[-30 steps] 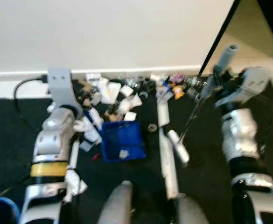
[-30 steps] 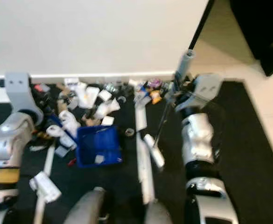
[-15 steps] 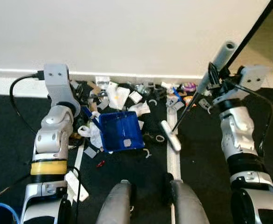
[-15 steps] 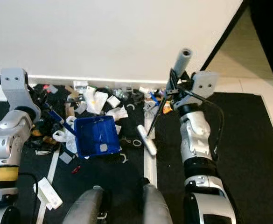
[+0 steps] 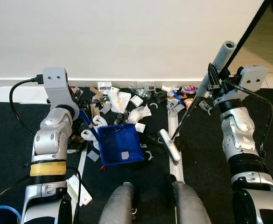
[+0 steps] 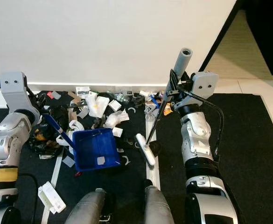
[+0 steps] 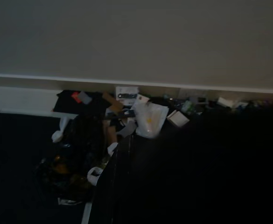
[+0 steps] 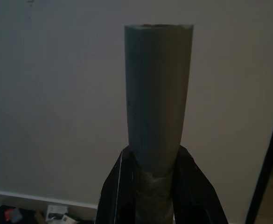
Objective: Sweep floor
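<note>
— While you're on the feed, what does my left side look like?

— On my left, the left gripper (image 6: 37, 99) sits high over dark carpet (image 5: 5, 140), and I can't tell whether its fingers are clenched or released, though a thin blue handle runs up from the dustpan (image 5: 121, 143) right to it. That dustpan is a boxy, glossy blue plastic tray resting on the carpet, with a pale scrap lying inside. Flat white cards (image 5: 79, 191) lie on the carpet beside my left arm.

— And the mess?

— Crumpled white paper, torn wrappers, small curved rings and coloured bits make up the litter (image 5: 127, 100), strewn along the white baseboard (image 5: 127, 82) under a smooth plain wall, just behind the pan.

— Further right?

— A pale strip (image 5: 178, 158) runs across the carpet; the broom head (image 5: 170, 144), a slim whitish bar, lies tilted across it, just right of the dustpan.

— Your right arm?

— My right gripper (image 8: 157, 184) is clamped around the broom (image 5: 199, 95): black fingers (image 8: 112, 191) hug a matte grey tubular grip, a thin dark shaft slanting down to the head.
</note>
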Motion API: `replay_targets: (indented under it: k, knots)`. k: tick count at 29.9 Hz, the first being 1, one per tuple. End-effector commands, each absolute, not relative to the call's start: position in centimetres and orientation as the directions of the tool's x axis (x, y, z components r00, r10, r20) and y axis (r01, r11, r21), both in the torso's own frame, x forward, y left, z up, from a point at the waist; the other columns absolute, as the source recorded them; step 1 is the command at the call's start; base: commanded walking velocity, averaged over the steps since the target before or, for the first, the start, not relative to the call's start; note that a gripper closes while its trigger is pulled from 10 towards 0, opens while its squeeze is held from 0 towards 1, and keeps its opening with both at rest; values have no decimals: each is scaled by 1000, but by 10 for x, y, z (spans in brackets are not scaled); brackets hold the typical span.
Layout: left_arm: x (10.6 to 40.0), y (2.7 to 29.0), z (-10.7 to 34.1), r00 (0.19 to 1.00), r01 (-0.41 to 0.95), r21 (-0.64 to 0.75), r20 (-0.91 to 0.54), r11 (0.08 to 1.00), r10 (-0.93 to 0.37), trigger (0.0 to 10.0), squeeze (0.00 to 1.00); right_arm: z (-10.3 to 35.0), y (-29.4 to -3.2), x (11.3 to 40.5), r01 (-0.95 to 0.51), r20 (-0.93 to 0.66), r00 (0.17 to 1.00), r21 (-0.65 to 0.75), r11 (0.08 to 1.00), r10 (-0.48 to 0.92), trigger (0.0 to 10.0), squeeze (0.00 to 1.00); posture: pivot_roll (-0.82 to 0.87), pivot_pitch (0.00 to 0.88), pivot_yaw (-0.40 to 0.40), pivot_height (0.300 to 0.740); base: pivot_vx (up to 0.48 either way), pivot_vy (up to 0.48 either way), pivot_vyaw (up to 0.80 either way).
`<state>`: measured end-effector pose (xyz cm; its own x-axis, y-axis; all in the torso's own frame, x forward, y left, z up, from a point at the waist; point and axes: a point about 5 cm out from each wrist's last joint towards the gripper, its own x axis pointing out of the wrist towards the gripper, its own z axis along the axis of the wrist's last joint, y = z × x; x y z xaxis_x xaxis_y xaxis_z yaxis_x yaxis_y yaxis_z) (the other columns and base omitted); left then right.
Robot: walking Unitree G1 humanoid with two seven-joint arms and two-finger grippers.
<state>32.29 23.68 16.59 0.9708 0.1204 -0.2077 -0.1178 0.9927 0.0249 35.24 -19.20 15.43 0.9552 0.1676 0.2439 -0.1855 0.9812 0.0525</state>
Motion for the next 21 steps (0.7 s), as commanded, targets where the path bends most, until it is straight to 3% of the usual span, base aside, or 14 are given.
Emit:
replay_targets:
  k: [1,7,12,17,21]
  knots:
    - [319,249,181,975,-144,37,-163,989,148,10000,0,154,-193,350,-183,257,952,35,982,168,10000,0,13,198,50,740,0,0,0]
    - [305,267,187,973,-148,46,-172,988,153,10000,0,151,-198,349,-172,239,956,-20,985,172,10000,0,15,204,55,740,0,0,0]
    - [286,282,181,960,-152,81,-223,985,167,10000,0,148,-220,348,-106,198,972,-95,990,123,10000,0,30,215,55,740,0,0,0]
    - [264,306,157,903,-302,147,-272,942,333,10000,0,143,-237,347,-55,174,982,-107,993,73,10000,0,39,228,50,740,0,0,0]
    - [255,320,155,887,-341,160,-271,926,374,10000,0,144,-239,349,-48,177,982,-116,992,68,10000,0,45,241,47,740,0,0,0]
